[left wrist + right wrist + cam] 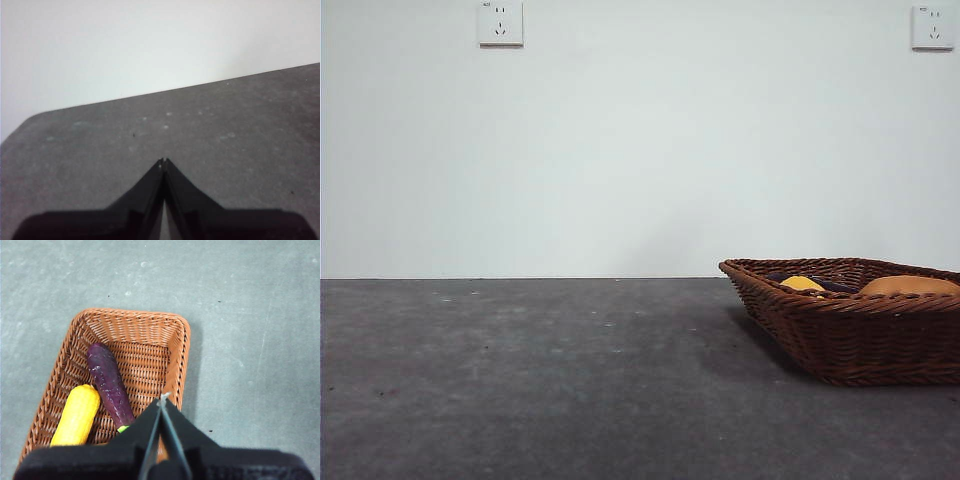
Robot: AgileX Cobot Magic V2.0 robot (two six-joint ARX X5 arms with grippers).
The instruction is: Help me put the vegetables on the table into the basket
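Basket (pixel 176 347): wicker, on the tabletop (pixel 520 380).
Contents: eggplant (pixel 109 382) lying lengthwise, touching the yellow vegetable (pixel 77 415) beside it; potato (pixel 910 285) showing over the rim. All three rest inside; no vegetable shows outside it, so the task looks complete.
Right hand (pixel 163 399): above the basket, clenched, empty.
Left hand (pixel 164 161): away from the basket, clenched, empty, moving.

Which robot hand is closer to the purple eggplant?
Right. The right gripper hangs above the basket, well above and to the side of the eggplant. The left gripper sees only bare table, no eggplant.
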